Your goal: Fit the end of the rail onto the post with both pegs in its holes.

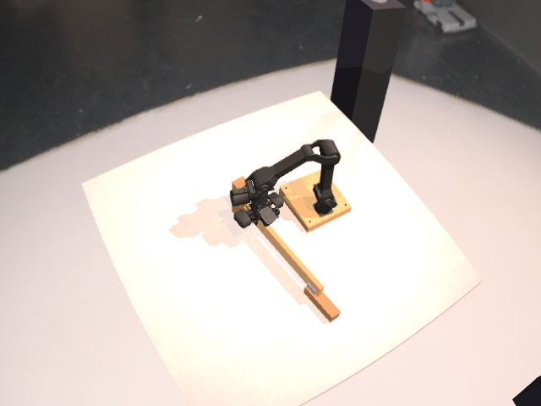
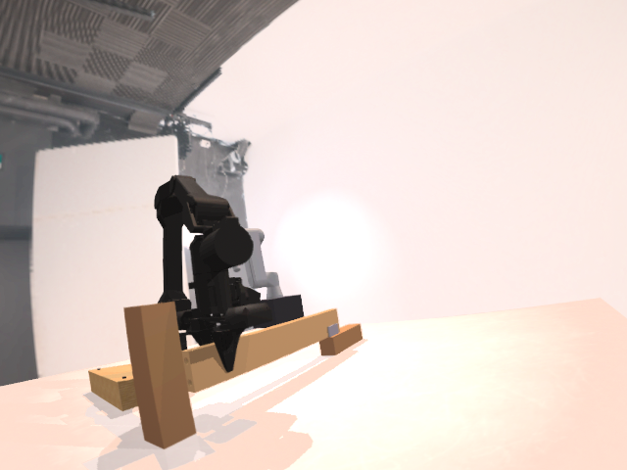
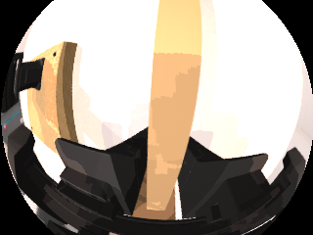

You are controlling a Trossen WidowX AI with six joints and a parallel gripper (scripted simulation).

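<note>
The rail [image 1: 290, 255] [image 2: 283, 341] [image 3: 177, 83] runs from the post to the footboard block [image 1: 325, 304] [image 2: 349, 338]. My gripper [image 2: 218, 359] [image 3: 163, 131] is shut on the rail near its post end, one finger on each side. That end is held above the table, close to the post [image 1: 237, 183] [image 2: 159, 374]. The end face and its two holes show in the exterior view, so the pegs are not in them; the pegs are hidden there. The far end is at the bracket [image 1: 310, 288] [image 2: 332, 330]; its seating is unclear. The rail looks roughly level.
The arm's wooden base board [image 1: 301, 200] [image 2: 114, 387] [image 3: 67, 93] lies to one side of the rail, near its post end. The arm reaches over from this board. A tall dark pillar [image 1: 367, 69] stands behind the table top.
</note>
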